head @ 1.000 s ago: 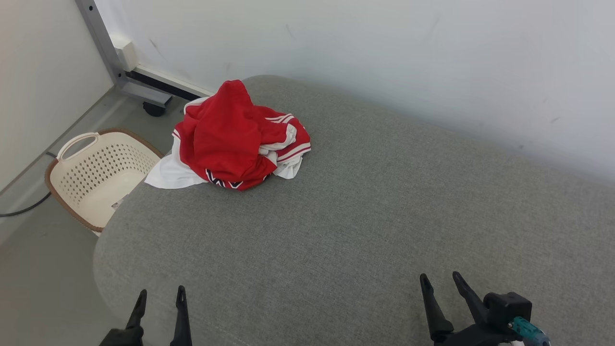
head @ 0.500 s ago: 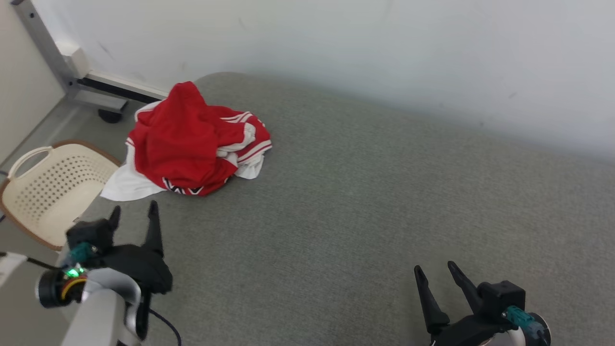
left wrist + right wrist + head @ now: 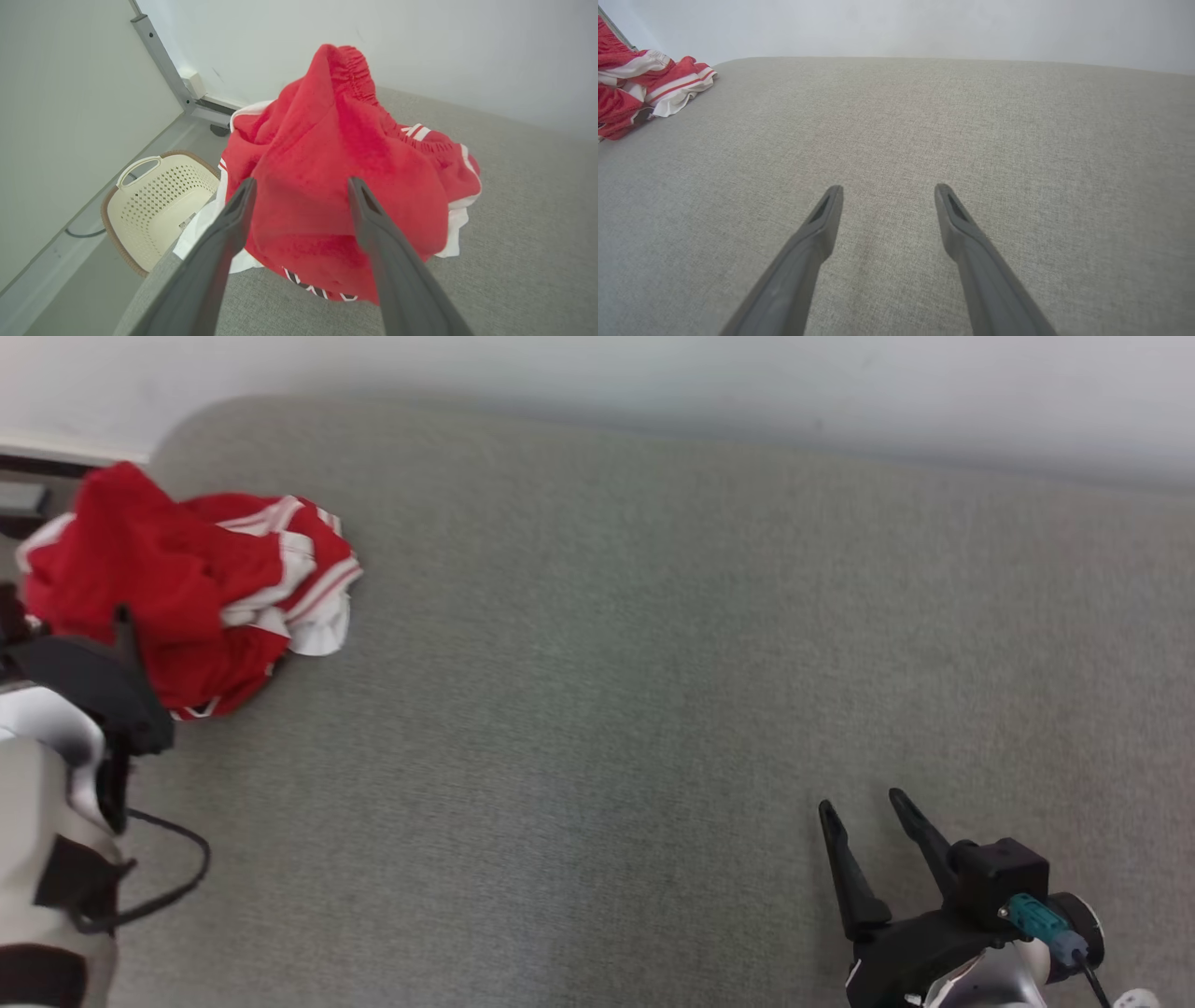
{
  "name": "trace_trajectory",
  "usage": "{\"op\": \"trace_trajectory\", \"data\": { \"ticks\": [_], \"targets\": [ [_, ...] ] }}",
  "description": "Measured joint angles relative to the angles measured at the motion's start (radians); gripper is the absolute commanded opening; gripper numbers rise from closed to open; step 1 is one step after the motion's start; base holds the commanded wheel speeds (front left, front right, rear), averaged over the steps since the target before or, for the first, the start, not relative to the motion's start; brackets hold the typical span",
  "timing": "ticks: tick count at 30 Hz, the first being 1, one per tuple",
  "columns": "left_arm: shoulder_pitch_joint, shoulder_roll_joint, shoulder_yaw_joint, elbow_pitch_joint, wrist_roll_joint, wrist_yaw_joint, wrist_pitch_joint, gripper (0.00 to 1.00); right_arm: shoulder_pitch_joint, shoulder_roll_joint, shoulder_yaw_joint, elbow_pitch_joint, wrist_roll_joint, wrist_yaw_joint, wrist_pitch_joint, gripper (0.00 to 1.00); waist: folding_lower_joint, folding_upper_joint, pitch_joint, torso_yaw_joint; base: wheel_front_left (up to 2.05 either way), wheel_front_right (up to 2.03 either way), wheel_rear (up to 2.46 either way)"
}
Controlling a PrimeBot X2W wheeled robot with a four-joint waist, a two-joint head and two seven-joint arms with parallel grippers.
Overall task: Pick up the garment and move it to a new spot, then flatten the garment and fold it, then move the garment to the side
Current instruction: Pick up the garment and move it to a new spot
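In the head view, the right fingers (image 3: 845, 873) stand spread and empty over the grey fabric surface (image 3: 597, 663). The crumpled red-and-white garment (image 3: 177, 579) lies well off to their left, just beyond the tip of the left fingers (image 3: 122, 627). In the left wrist view, those fingers are spread wide and hold nothing, with the garment heaped just ahead between their tips and a cream basket (image 3: 159, 200) on the floor to their left. In the right wrist view, the garment lies far to the upper left of the parted, empty fingers.
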Motion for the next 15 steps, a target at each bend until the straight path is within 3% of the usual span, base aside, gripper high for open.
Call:
{"op": "trace_trajectory", "data": {
  "ticks": [5,8,9,10,15],
  "targets": [
    [-0.048,0.026,0.015,0.044,-0.017,0.037,0.079,1.0,0.001,0.0,0.003,-0.034,0.0,0.0,0.007,1.0,0.0,0.0,0.079,-0.04,0.0,0.0,0.0],
    [-0.062,0.044,0.016,0.044,-0.017,0.072,0.073,1.0,0.001,0.0,0.003,-0.037,-0.001,0.0,0.006,1.0,0.0001,0.0001,0.117,-0.063,0.0,0.0,0.0],
    [-0.065,0.052,0.016,0.041,-0.015,0.079,0.057,0.13,0.0,0.0,0.003,-0.037,-0.001,0.0,0.006,1.0,0.0001,0.0001,0.127,-0.07,0.0,0.0,0.0],
    [-0.066,0.054,0.012,0.039,-0.012,0.083,0.045,0.0,0.0,0.0,0.002,-0.037,0.0,0.0,0.005,1.0,0.0001,0.0,0.137,-0.077,0.0,0.0,0.0],
    [-0.063,0.044,-0.002,0.047,-0.002,0.094,0.026,0.0,-0.011,0.0,0.008,-0.021,0.014,0.0,-0.005,1.0,0.0,0.0002,0.146,-0.105,0.0,0.0,0.0]
  ]
}}
